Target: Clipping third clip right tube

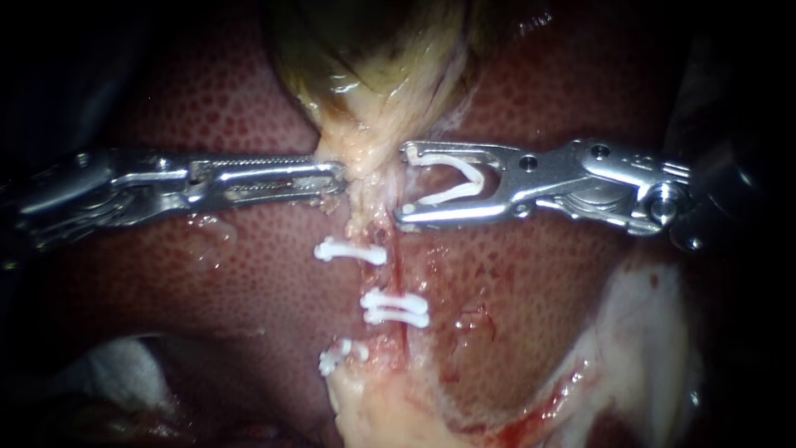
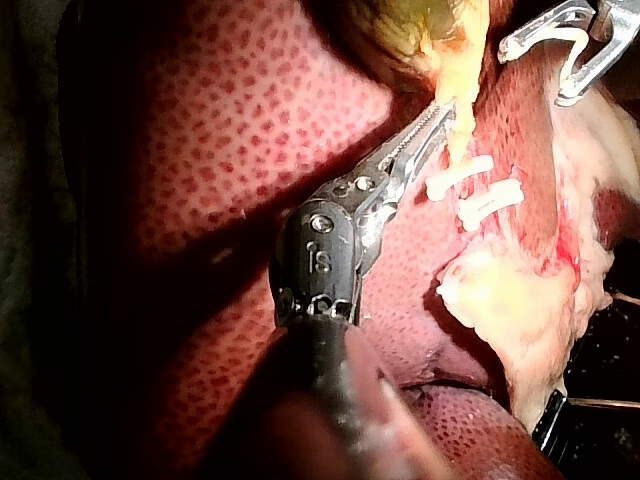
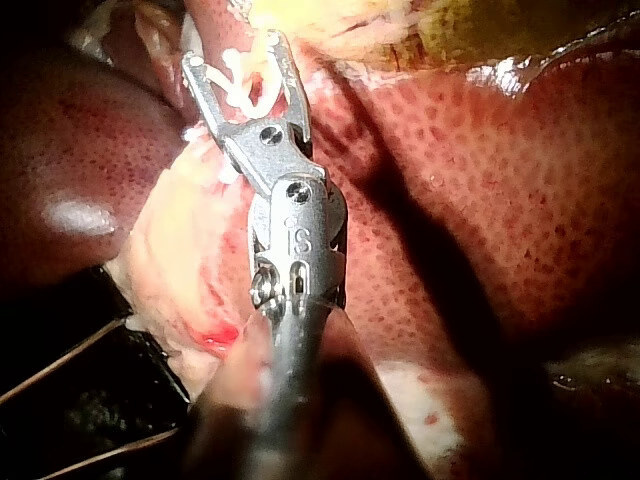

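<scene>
**A:** Item one, right tool (image 1: pixel 408 181). Condition?

**B:** Its jaws are standing wide apart and carrying a white loaded clip (image 1: pixel 448 197). One leg is lying against each jaw, and the clip's mouth is gaping toward the tissue. No tissue is sitting in the gap.

**A:** Item two, left tool (image 1: pixel 336 174)?

**B:** It is coming in from the opposite side. Its jaws are lying close together, and they appear to be pinching the pale strand (image 1: pixel 361 158) under the gallbladder (image 1: pixel 365 58) from both sides.

**A:** Item three, right tube (image 1: pixel 391 274). Location?

**B:** It is running down from that strand across the liver (image 1: pixel 207 274), just beside the right tool's jaw tips and not between them. A pair of clips (image 1: pixel 394 300) is sitting across it lower down. A single clip (image 1: pixel 350 251) and a lowest clip (image 1: pixel 340 357) are lying more toward the left tool's side.

**A:** Stage, in your judgement?

**B:** Approaching. The third clip is not yet around anything.

**A:** Hazards?

**B:** Three, as I am judging it.
- Closing with the tube only partly inside the jaws risks the clip biting an edge and slipping off.
- Reaching too far across risks catching the strand beside the tube, or the left tool's tip.
- Dipping the lower jaw risks scoring the liver.

A slackening hold on the left side would also let the tube sag away from the clip's mouth.
</scene>
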Controlling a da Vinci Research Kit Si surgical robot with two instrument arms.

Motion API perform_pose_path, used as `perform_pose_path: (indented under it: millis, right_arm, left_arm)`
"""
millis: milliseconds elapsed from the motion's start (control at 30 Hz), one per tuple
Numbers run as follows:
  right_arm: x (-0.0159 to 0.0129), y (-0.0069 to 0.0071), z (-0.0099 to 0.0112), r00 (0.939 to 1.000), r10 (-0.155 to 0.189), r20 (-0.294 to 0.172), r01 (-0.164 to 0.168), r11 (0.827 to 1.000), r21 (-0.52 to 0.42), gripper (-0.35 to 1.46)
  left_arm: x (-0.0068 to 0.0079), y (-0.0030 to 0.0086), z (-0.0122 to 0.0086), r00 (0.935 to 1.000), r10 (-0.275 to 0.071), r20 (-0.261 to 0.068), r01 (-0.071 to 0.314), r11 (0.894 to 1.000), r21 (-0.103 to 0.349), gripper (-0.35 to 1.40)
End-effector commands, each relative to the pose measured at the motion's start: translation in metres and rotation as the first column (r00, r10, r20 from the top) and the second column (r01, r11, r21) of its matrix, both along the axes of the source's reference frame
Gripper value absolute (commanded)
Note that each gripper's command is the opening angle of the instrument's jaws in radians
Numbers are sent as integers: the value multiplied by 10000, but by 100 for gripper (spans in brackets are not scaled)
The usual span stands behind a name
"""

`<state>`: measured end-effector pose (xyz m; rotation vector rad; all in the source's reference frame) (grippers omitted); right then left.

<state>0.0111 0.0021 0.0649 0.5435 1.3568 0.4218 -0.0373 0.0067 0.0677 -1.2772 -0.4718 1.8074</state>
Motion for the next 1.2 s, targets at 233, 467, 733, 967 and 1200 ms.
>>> perform_pose_path:
  millis: [233,467,733,967,1200]
  right_arm:
    - [0,0,0,10000,-2,-1,2,10000,-2,49]
    - [0,0,0,10000,-2,-1,2,10000,-2,49]
    - [0,-1,0,10000,-3,-1,3,10000,-4,49]
    - [0,-1,0,10000,-1,0,1,10000,-4,49]
    - [2,-2,1,10000,1,2,-1,10000,-15,49]
  left_arm:
    - [5,1,-2,10000,27,19,-27,10000,10,-35]
    - [30,21,-20,9999,-64,-79,65,9999,130,-35]
    - [74,47,-46,9984,-559,-126,559,9984,23,-35]
    - [98,58,-60,9967,-794,-136,793,9968,-72,-35]
    - [99,57,-62,9965,-825,-125,825,9966,-76,-35]
